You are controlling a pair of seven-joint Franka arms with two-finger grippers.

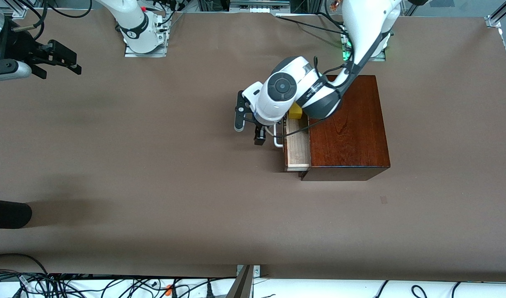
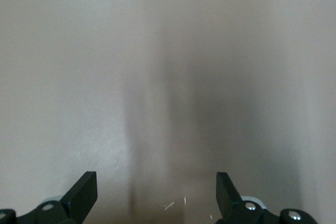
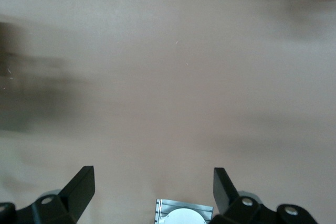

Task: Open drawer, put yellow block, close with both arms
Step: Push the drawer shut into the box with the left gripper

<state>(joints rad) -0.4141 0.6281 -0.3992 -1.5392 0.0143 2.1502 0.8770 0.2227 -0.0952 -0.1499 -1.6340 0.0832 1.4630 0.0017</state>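
We see a broad brown counter (image 1: 153, 174) carrying everything here. On it, toward the left arm's end, sits a glossy reddish-brown wooden box (image 1: 348, 128). Its drawer (image 1: 297, 151), a pale light-wood tray with a dark brown front and a white U-shaped bar handle (image 1: 277, 140), stands pulled partly out of the box toward the right arm's end of the counter.

The white jointed left arm (image 1: 360, 37) reaches from its base down over the box, and its wrist covers the part of the drawer farther from the front camera. Its black two-finger left gripper (image 1: 259, 134) hangs just beside the handle, over bare counter; in the left wrist view we see its fingers (image 2: 84, 192) spread apart with only counter between them, holding nothing.

The right arm (image 1: 133, 25) waits at its own end of the counter, its right gripper (image 1: 60, 58) raised high over bare counter, its fingers (image 3: 81, 187) wide apart and empty.

The small bright yellow cube (image 1: 295, 111) peeks out beneath the left arm's wrist, at the drawer's end farther from the front camera; we cannot tell whether it rests inside the tray.
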